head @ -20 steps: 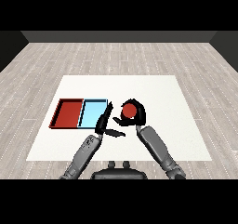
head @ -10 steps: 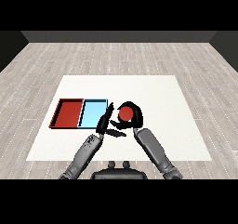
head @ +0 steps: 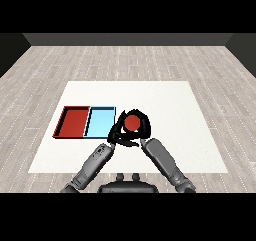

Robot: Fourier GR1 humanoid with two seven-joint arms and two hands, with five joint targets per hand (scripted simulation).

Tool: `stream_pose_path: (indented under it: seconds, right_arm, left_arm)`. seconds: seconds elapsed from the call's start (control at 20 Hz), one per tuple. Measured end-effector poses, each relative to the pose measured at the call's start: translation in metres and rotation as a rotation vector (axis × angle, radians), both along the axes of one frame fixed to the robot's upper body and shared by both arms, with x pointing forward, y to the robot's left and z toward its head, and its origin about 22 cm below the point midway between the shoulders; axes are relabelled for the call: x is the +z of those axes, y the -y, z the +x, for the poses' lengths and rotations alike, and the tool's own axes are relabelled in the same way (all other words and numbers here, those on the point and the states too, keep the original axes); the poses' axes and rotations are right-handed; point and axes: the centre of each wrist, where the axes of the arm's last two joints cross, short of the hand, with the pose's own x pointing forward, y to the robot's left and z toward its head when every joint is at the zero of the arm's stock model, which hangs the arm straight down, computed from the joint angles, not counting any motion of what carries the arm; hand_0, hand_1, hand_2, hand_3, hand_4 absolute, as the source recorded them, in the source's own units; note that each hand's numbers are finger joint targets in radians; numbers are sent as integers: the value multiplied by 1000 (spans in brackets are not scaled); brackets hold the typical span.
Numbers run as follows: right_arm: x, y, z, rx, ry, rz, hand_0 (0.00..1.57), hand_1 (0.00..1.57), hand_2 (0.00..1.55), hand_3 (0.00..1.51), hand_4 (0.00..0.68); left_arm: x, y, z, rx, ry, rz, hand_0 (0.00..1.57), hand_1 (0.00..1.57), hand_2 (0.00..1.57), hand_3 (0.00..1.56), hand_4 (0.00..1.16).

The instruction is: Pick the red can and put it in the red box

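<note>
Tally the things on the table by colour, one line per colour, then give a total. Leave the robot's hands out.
Red: 2, the red can and the red tray
Light blue: 1, the light blue tray
Total: 3

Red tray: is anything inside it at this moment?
Nothing shows inside the red tray; its floor is fully visible. The red can sits right of both trays, in the right hand.

Bright, even light on the white table (head: 165, 100) — no glare, barely any shadows.
</note>
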Motion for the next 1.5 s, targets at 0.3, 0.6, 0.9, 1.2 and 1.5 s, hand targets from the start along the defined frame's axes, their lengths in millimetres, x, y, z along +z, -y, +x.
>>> stream_pose_path:
  seconds: [0.3,0.6,0.9,1.2,1.5]
  right_arm:
    - [-1,-10,-7,6,10,5,1521,1521,1456,1403,648]
    - [-1,-11,-5,5,0,-5,1544,1544,1467,1404,651]
    - [-1,-17,-8,9,6,-14,1500,1500,1446,1390,653]
    - [1,-17,-9,12,4,-5,1483,1483,1442,1392,642]
    - [2,-16,-10,25,-1,15,1245,1245,1247,1155,0]
  left_arm:
    - [-2,-5,2,-14,-18,-3,0,0,0,0,0]
    - [-6,2,-4,48,-19,-16,374,374,719,567,911]
    - [-7,4,1,150,-49,-29,1571,1571,1567,1483,1116]
    - [-4,4,2,196,-50,-13,1571,1571,1554,1474,1137]
    - [-7,5,4,238,-2,-26,1571,1571,1571,1502,1145]
